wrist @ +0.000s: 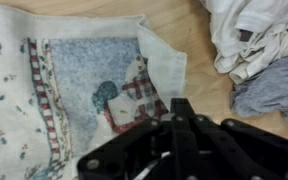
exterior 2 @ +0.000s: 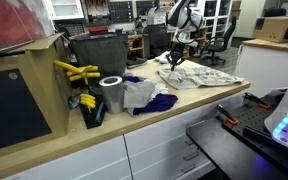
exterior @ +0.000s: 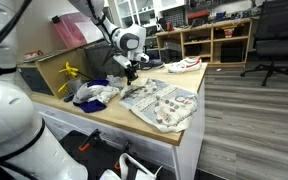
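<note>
The fingers (wrist: 179, 112) are pressing together into one dark tip in the wrist view, clenched with no gap showing between them. Whether they are touching the fabric or have any of it caught between them cannot be told. They appear over the printed cloth (wrist: 84, 95), close to its right-hand hem and just below a printed figure with a plaid patch.

In an exterior view the fingers (exterior: 130, 73) are pointing down at a slant from the white wrist at one end of the printed cloth (exterior: 164, 104). The cloth is lying spread out and slightly rumpled, reaching away from the fingers toward the corner of the worktop (exterior: 104, 115).

Up and to the right of the fingers in the wrist view, a white garment (wrist: 252, 35) is lying crumpled, with a blue-grey cloth (wrist: 269, 95) just beside it. A strip of bare wood is keeping both apart from the printed cloth. In an exterior view the same pair is lying heaped together near the fingers (exterior 2: 177, 58), the white garment (exterior 2: 136, 92) resting partly on the blue-grey cloth (exterior 2: 162, 102).

Past that heap, farther from the fingers, a silvery roll (exterior 2: 111, 93) is standing upright. Beside it, yellow tools (exterior 2: 76, 72) are sticking out by a cardboard box (exterior 2: 24, 100), with a black bin (exterior 2: 99, 50) behind them.

A pair of shoes is sitting on the far end of the worktop, and well apart from the fingers, off the worktop, an office chair (exterior: 274, 40) is standing on the floor
</note>
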Controlling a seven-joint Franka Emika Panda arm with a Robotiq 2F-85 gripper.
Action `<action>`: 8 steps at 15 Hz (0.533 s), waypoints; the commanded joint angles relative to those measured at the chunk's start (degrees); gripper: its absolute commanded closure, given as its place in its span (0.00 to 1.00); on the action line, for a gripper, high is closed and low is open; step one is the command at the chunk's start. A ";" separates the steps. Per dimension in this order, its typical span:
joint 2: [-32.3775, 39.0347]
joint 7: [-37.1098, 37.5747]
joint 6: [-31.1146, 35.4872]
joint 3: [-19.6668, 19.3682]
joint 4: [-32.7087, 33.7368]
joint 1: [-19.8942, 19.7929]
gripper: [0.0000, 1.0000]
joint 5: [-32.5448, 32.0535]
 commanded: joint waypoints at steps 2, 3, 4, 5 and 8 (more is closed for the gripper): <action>0.99 -0.15 -3.50 1.37 2.33 0.04 1.00 5.21; 1.50 -0.13 -4.55 1.74 2.89 0.11 1.00 6.10; 2.17 0.10 -5.94 2.10 3.58 0.33 1.00 6.91; 2.88 0.33 -7.52 2.30 4.45 0.56 1.00 7.51; 5.99 1.64 -11.69 2.19 7.21 1.88 1.00 7.94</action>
